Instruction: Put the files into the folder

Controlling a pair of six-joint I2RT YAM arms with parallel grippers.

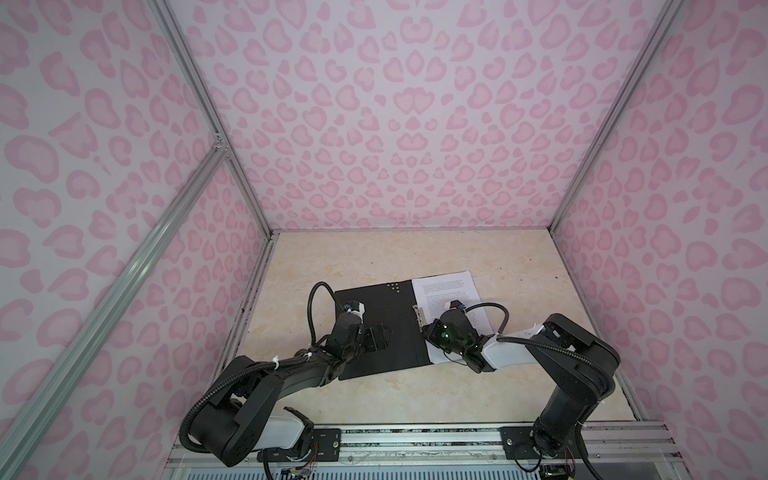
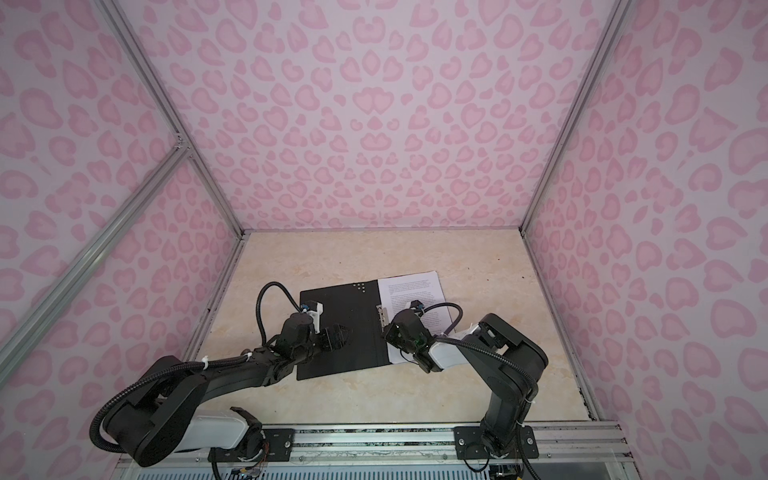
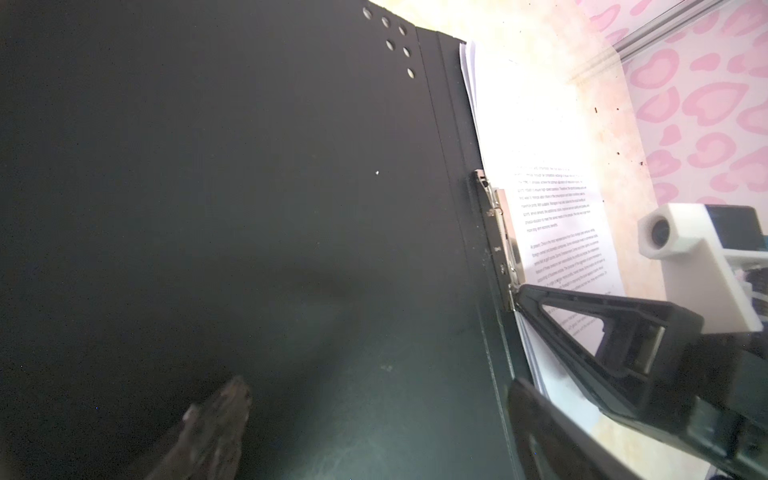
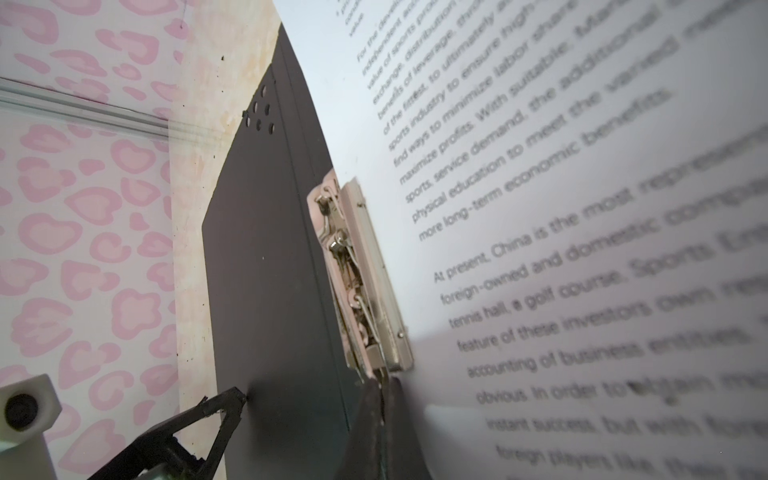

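The black folder [image 1: 390, 316] [image 2: 353, 307] lies open on the table. The files [image 1: 449, 291] [image 2: 415, 291], white printed sheets, lie stacked on its right half. A metal clip [image 4: 361, 270] [image 3: 498, 245] runs along the spine beside the files [image 4: 582, 208] [image 3: 552, 208]. My right gripper [image 4: 380, 382] [image 1: 426, 330] [image 2: 386, 330] is shut, its tips against the clip's near end; I cannot tell whether metal is pinched between them. My left gripper [image 3: 378, 390] [image 1: 380, 336] [image 2: 338, 334] stands open over the bare left cover [image 3: 249, 187] [image 4: 257, 270], one fingertip [image 4: 235, 399] touching it.
The beige marble-look table [image 1: 374, 257] is boxed in by pink patterned walls [image 1: 374, 124] on three sides, with metal frame posts at the corners. Both arm bases sit on a rail [image 1: 415, 440] at the front edge. Six small holes [image 3: 395, 37] mark the cover's far corner.
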